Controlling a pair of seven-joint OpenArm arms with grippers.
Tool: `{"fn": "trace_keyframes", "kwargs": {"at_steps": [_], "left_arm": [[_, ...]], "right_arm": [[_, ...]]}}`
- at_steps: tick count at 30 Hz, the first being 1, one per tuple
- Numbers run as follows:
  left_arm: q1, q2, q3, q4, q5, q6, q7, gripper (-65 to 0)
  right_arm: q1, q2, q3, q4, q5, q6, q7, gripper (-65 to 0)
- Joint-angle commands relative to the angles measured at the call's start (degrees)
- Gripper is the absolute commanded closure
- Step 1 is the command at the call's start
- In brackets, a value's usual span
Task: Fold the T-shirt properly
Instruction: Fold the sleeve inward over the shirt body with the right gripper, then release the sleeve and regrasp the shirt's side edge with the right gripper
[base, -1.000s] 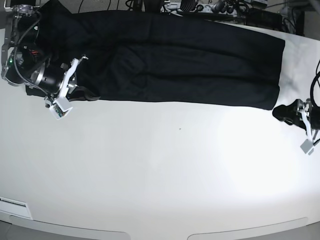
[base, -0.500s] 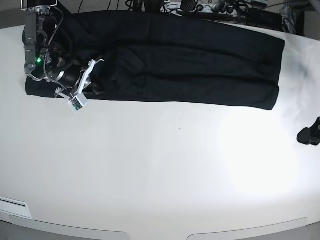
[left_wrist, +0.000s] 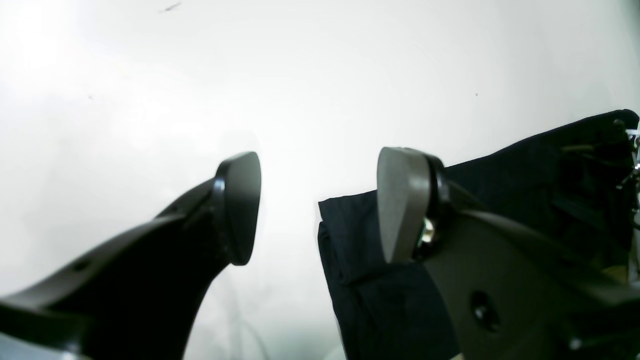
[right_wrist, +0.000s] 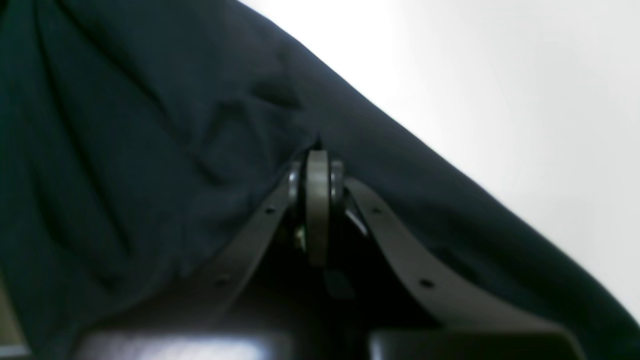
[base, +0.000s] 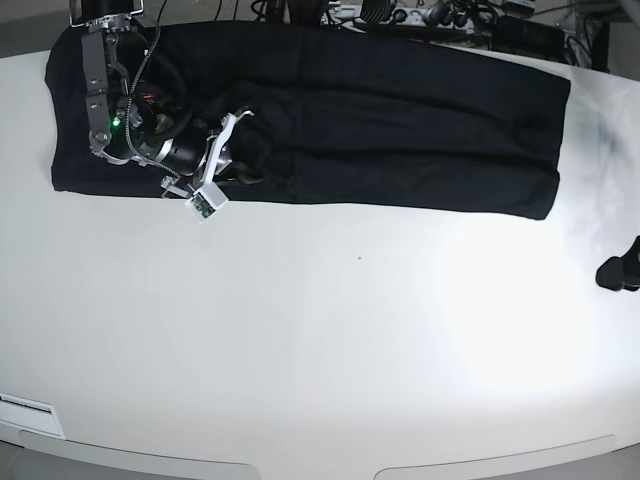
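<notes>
The black T-shirt (base: 400, 120) lies as a long band across the far side of the white table (base: 330, 340). My right gripper (base: 248, 168) hovers over its left part, near the front edge. In the right wrist view the right gripper (right_wrist: 317, 162) is shut, its tips above wrinkled T-shirt (right_wrist: 150, 150) fabric; whether cloth is pinched between them does not show. In the left wrist view my left gripper (left_wrist: 320, 200) stands open and empty above the table, with a T-shirt (left_wrist: 360, 250) corner beyond its right finger. Only a dark part of the left arm (base: 620, 272) shows in the base view.
Cables and equipment (base: 430, 15) line the table's far edge behind the shirt. White table surface stretches in front of the shirt to the near edge (base: 300, 465).
My right arm has travelled rightward over the shirt, from its left end toward the middle, staying shut. The left arm drew back from the shirt's right corner to the table's right edge.
</notes>
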Motion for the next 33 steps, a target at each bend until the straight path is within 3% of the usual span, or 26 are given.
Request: {"fn": "trace_keyframes", "kwargs": {"at_steps": [1,6,11,15,20,23,25,28,31,33], "left_arm": [[-1.2,-1.8,-0.7,0.6,-1.1,0.0,-0.6,-38.8],[-1.2,-1.8,-0.7,0.6,-1.1,-0.2,-0.7,-38.8],[-1.2,-1.8,-0.7,0.6,-1.1,-0.2,-1.6,-38.8],[-1.2,-1.8,-0.7,0.6,-1.1,-0.2,-1.9,-38.8],[-1.1,-1.8,-0.7,0.6,-1.1,-0.2,-1.9,-38.8],[-1.2,-1.7,-0.7,0.6,-1.2,-0.2,-2.0,-38.8],[-1.2,-1.7,-0.7,0.6,-1.6,-0.2,-1.9,-38.8],[-1.1,-1.8,-0.7,0.6,-1.4,-0.2,-1.8,-38.8],[-1.1,-1.7,-0.7,0.6,-1.3,-0.2,-1.5,-38.8],[-1.1,-1.7,-0.7,0.6,-1.1,-0.2,-1.4,-38.8]], "right_arm": [[0.7,0.2,-0.6,0.9,2.3,0.5,0.4,0.0],[1.7,0.4,-4.2,4.1,8.6,0.5,-9.9,0.0],[1.7,1.2,-6.8,10.7,11.5,0.5,-14.5,0.0],[1.4,4.7,-7.6,18.0,11.6,0.5,-15.2,0.0],[0.5,9.6,-7.6,24.8,14.3,0.5,-21.0,0.0],[0.3,11.4,-6.9,25.3,12.8,0.5,-20.6,0.0],[0.0,11.3,-4.7,25.3,7.7,0.5,-16.0,0.0],[-0.4,11.3,0.1,25.3,0.0,-5.6,-8.9,0.0],[-1.0,11.3,4.4,25.2,-5.2,-13.1,-7.6,0.0],[-2.2,11.2,6.4,25.2,-7.1,-15.8,-7.5,0.0]]}}
